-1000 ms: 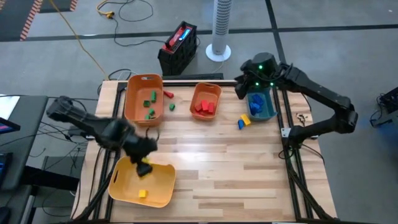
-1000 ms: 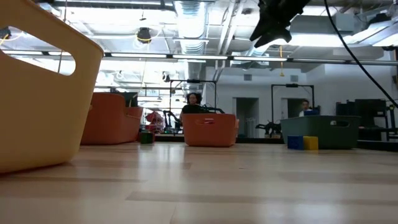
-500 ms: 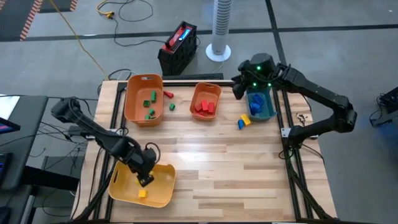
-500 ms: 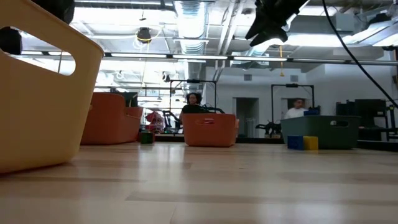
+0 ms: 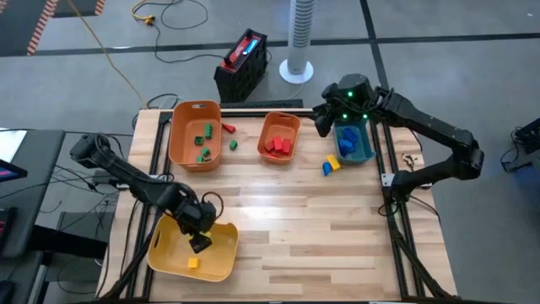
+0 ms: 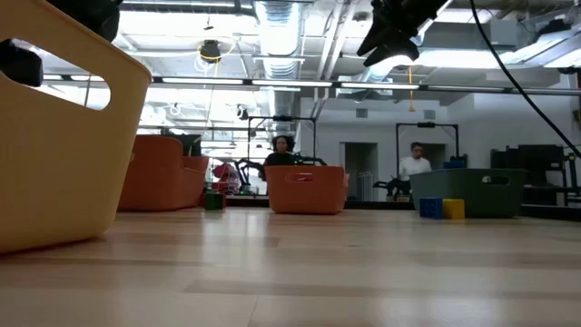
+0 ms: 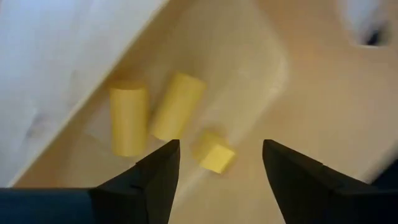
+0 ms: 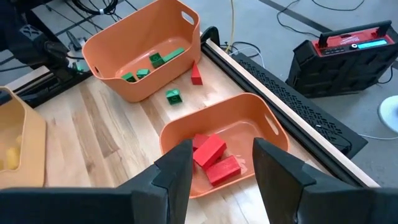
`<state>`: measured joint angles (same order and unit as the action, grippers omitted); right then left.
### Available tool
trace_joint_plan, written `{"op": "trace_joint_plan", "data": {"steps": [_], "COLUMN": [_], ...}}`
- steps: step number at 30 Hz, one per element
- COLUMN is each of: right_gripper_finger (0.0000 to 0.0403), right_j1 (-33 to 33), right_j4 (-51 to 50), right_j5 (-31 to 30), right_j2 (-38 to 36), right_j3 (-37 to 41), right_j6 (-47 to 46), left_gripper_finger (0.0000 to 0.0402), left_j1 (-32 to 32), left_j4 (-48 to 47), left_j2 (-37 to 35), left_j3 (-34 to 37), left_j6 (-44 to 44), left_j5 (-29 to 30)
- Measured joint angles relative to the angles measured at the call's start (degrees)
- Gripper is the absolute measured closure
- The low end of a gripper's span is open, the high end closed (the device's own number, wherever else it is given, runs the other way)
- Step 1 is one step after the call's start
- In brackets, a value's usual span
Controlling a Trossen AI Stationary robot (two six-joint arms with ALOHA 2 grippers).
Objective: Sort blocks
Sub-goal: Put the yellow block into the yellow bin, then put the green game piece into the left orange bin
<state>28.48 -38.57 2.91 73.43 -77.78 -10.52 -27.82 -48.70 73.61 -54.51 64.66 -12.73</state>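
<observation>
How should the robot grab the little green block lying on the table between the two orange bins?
Come straight down on the green block from above and pinch its two flat sides. It sits low on the bare table, apart from the orange bins, so only its top and sides are reachable. The right gripper looks nearest.

Yellow blocks [image 7: 168, 118]: two cylinders lying flat, one small cube beside them, inside my yellow bin [image 5: 221, 255]. Green blocks [image 8: 152, 62] in far orange bin; one green [image 8: 173, 96] and one red [image 8: 196, 73] on table beside it. Red blocks [image 8: 211, 158] in middle orange bin. Blue-and-yellow pair [image 5: 330, 165] on table beside teal bin.
</observation>
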Motion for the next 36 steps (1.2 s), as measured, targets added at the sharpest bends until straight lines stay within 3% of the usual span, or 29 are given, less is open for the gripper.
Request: {"op": "trace_joint_plan", "data": {"steps": [4, 8, 14, 19, 24, 29, 36], "right_gripper_finger": [0.0223, 0.0223, 0.0223, 0.0223, 0.0223, 0.0223, 0.0223], "right_j1": [-0.4, -1.3, -2.3, -4.6, -8.6, -11.0, -11.4], "right_j4": [0.0, 0.0, -1.6, -4.1, -2.6, -2.1, -2.2], "right_j5": [0.0, 0.0, 0.0, 0.0, -0.3, -2.7, -3.0], "right_j2": [0.0, 0.0, 0.1, 1.1, 2.1, 3.1, 3.4], "right_j3": [0.0, 0.0, 0.0, 0.0, 0.0, 0.0, 0.0], "right_j6": [-0.3, -0.2, -0.4, -2.7, -4.9, -5.6, -6.1], "left_gripper_finger": [0.0177, 0.0189, 0.0212, 0.0218, 0.0218, 0.0219, 0.0219], "left_j1": [6.8, 18.0, 37.1, 49.0, 53.8, 54.0, 58.0], "left_j4": [-0.6, -5.0, -6.7, -3.3, -5.6, -14.0, -18.3], "left_j2": [-3.1, -3.8, -0.3, 5.6, 14.6, 25.2, 37.5], "left_j3": [-3.4, -8.0, -9.6, -9.9, -18.1, -31.8, -40.2], "left_j6": [-5.6, -16.4, -35.1, -44.0, -49.8, -61.7, -69.6], "left_j5": [-3.3, -1.9, -1.0, -1.3, 0.1, 11.5, 12.4]}}
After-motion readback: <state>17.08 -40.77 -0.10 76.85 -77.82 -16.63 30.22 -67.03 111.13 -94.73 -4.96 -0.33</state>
